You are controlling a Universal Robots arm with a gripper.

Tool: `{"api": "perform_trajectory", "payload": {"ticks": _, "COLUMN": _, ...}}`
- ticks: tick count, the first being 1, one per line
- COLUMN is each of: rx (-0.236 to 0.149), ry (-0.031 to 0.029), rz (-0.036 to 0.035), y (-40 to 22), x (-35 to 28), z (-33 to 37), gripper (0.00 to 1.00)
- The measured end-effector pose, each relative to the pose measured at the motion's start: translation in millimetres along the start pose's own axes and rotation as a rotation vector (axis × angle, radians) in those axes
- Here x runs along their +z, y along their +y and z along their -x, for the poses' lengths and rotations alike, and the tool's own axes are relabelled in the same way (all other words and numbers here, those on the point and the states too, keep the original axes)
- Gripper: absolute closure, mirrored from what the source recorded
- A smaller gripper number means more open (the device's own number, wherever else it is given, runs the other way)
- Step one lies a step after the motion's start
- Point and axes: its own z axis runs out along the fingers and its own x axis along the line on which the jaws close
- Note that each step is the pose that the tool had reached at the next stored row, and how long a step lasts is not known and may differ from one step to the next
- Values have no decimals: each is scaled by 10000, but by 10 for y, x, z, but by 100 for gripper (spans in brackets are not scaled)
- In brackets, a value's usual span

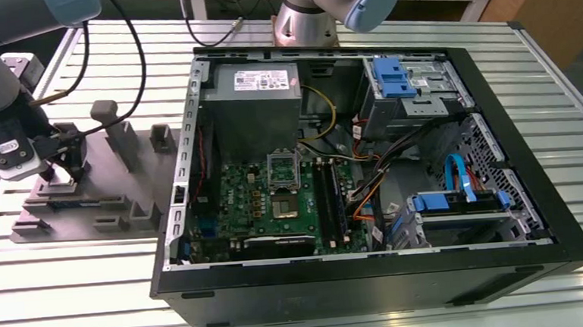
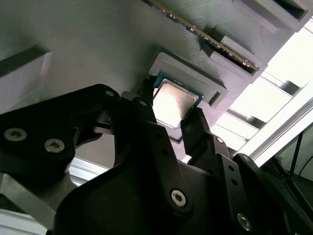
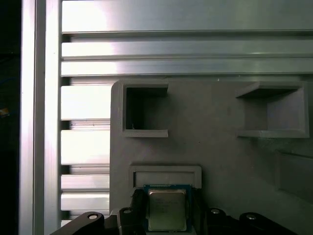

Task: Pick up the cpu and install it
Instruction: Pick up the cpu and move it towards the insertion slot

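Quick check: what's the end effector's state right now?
End effector: closed on the cpu, which sits in its pocket on the grey fixture.

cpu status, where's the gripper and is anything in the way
Gripper down at the grey fixture, around the cpu; grip unconfirmed. It lies flat in its recess. Nothing over it.

Print on power-supply label (image 1: 265, 79) illegible
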Motion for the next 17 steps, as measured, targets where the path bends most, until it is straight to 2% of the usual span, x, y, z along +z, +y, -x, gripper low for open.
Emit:
{"api": "perform_trajectory", "payload": {"ticks": 4, "rx": 0, "ry": -2, "rz": 1, "y": 2, "x": -32, "z": 0, "gripper": 53}}
{"api": "perform_trajectory", "payload": {"ticks": 13, "rx": 0, "ry": -2, "rz": 2, "y": 8, "x": -158, "z": 0, "gripper": 53}}
{"api": "perform_trajectory", "payload": {"ticks": 17, "rx": 0, "ry": -3, "rz": 12, "y": 8, "x": -161, "z": 0, "gripper": 53}}
